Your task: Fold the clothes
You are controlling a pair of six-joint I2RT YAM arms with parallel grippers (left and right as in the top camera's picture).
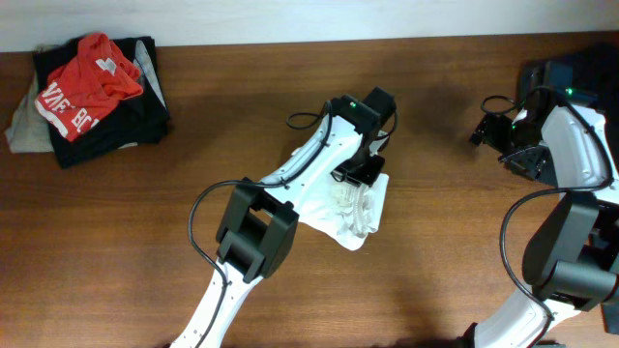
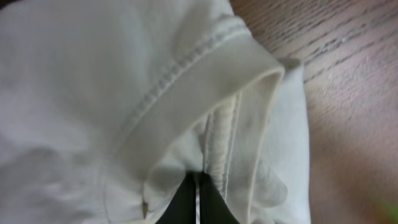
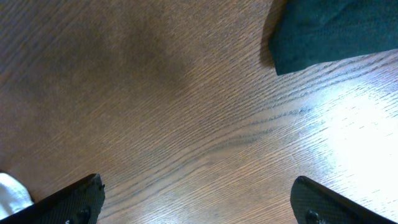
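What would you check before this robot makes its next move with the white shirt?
1. Grip: ok, left gripper is shut on a hem of the white shirt.
2. Spare hand: ok, right gripper is open above the bare table.
3. Shirt lying flat: not ok, it is bunched up.
4. Red and black pile out of the way: ok, far corner, apart from the shirt.
5. Dark cloth clear of the right gripper: ok, apart.
6. Where the collar lies: cannot tell.

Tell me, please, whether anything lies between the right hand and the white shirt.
Nothing visible does: only bare table separates the open right hand from the white shirt, which the left hand grips.
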